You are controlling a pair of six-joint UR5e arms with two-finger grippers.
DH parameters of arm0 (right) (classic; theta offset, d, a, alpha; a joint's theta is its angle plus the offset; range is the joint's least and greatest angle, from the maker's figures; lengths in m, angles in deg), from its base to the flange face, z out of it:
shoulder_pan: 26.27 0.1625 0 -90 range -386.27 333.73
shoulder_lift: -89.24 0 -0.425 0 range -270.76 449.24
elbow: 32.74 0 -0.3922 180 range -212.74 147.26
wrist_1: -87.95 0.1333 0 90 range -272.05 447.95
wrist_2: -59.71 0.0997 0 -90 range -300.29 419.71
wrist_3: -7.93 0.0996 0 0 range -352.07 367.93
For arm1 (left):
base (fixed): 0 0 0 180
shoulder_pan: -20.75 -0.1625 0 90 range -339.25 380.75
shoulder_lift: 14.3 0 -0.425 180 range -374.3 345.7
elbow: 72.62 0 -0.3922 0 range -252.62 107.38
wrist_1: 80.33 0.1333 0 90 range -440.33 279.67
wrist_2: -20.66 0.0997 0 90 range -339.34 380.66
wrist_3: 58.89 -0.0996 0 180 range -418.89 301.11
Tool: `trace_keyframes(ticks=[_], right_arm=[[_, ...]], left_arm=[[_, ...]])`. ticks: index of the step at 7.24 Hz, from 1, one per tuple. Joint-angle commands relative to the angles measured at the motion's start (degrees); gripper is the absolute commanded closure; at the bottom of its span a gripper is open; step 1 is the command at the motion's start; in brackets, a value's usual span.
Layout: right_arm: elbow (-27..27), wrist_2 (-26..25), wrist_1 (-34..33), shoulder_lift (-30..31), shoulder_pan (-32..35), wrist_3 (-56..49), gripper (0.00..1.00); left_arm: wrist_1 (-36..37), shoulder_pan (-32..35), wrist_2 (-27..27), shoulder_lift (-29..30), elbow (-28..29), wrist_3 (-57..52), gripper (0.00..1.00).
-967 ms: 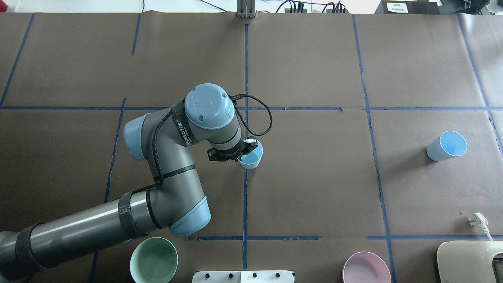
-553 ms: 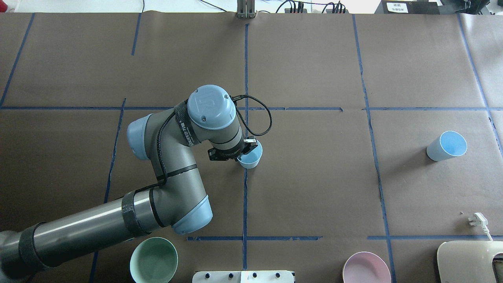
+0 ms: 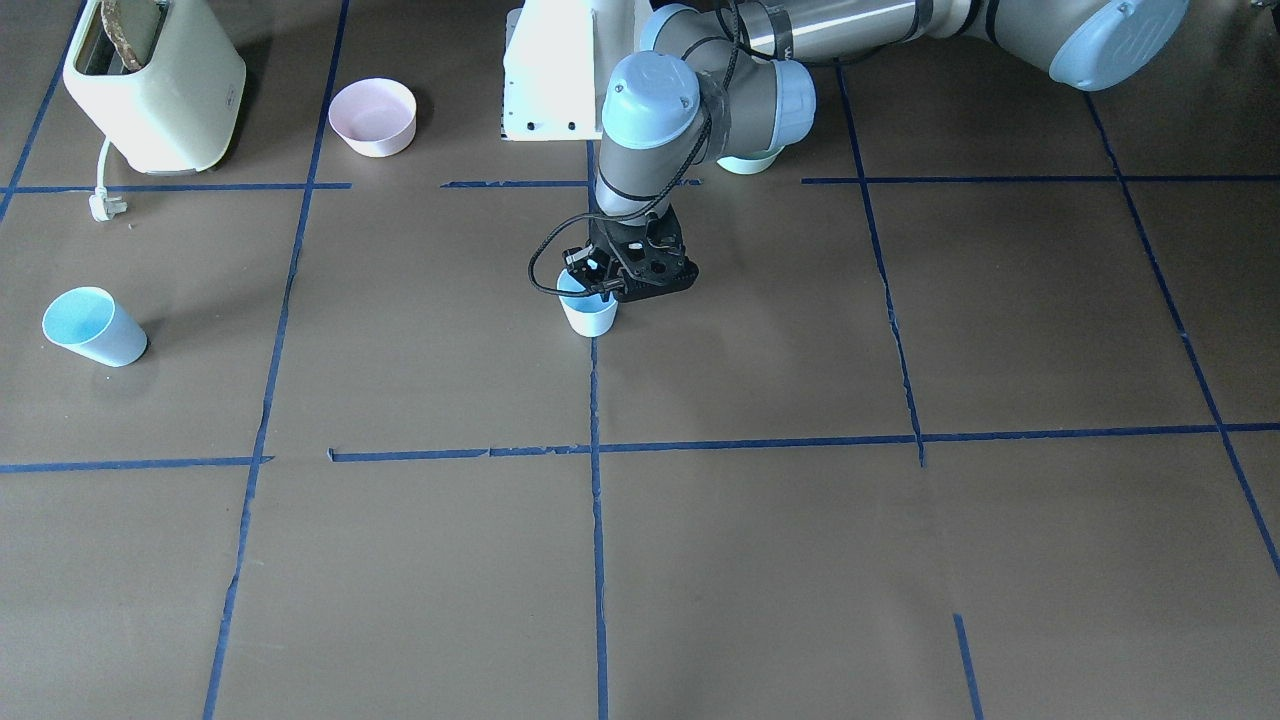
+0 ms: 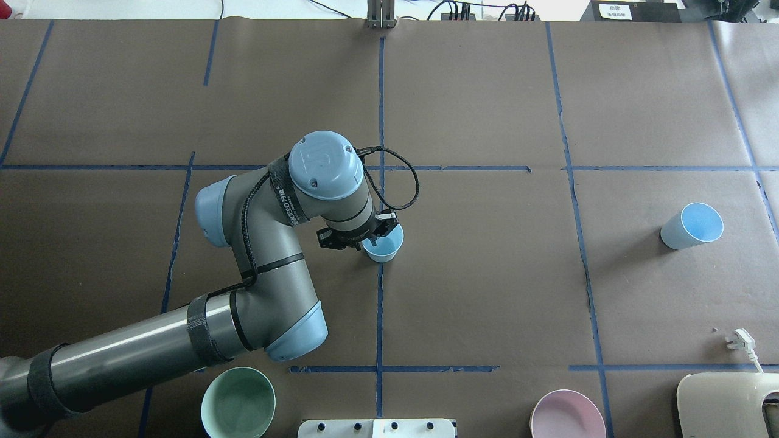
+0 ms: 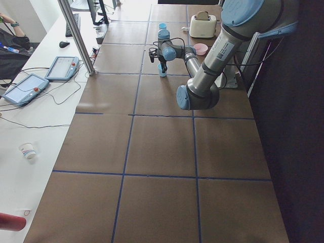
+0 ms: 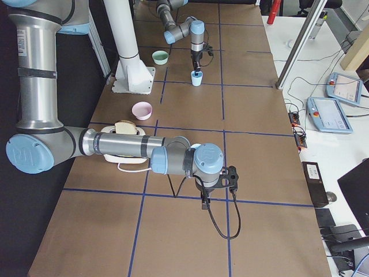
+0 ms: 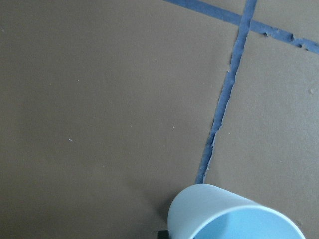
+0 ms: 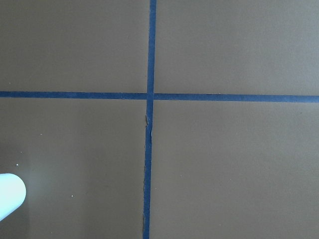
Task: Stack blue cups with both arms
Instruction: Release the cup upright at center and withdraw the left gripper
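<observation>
1. Slightly leftward since a second ago, the left gripper (image 4: 367,243) and the centre blue cup (image 4: 386,248) have shifted together on the tape line (image 4: 378,304).
2. Left arm (image 4: 268,243) reaches in with the elbow bent and the wrist pointing straight down.
3. Its jaws are opening at the cup's near wall, one finger inside.
4. Judged step is settling this cup as the base; next, finish letting go without tipping it.
5. Second blue cup (image 4: 692,226) stands well apart. Right gripper (image 6: 203,203) hangs nearby, and I cannot tell how wide it is open.
</observation>
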Motion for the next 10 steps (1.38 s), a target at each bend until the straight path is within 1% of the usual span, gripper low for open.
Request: trace_keyframes(ticks=[1,2,3,4,5,6,7,8,9,10], right_arm=[[0.0,0.0,0.0,0.0,0.0,0.0,0.00],[0.0,0.0,0.0,0.0,0.0,0.0,0.00],[0.0,-0.1,0.0,0.2,0.0,0.0,0.00],[-0.2,0.0,0.0,0.2,0.0,0.0,0.00],[-1.7,-0.1,0.0,-0.3,0.0,-0.1,0.00],[-3.3,0.1,-0.8,-2.1,-0.4,0.3,0.00],[-3.5,2.3,-0.2,-0.6,-0.6,0.4,0.00],[-3.8,7.0,0.0,0.4,-0.6,2.1,0.00],[-5.2,7.7,0.1,0.6,-2.5,6.4,0.00],[-8.1,7.6,0.2,0.6,-5.4,11.6,0.00]], left_arm=[[0.4,0.3,-0.1,-0.1,-0.9,0.0,0.00],[2.0,1.4,-0.6,-0.4,-3.4,-0.1,0.00],[4.8,2.3,-2.8,-0.9,-6.5,-0.1,0.00],[7.3,2.7,-3.6,-2.0,-9.9,-0.1,0.00],[9.7,3.3,-3.8,-4.2,-14.8,-2.3,0.00],[12.8,4.8,-4.9,-7.1,-20.2,-4.9,0.00],[15.3,7.8,-7.8,-11.3,-25.5,-8.5,0.00],[18.1,10.9,-9.6,-15.7,-30.4,-13.9,0.00],[20.8,12.6,-9.8,-18.9,-34.5,-18.6,0.00],[23.2,14.2,-9.8,-21.6,-37.8,-21.9,0.00]])
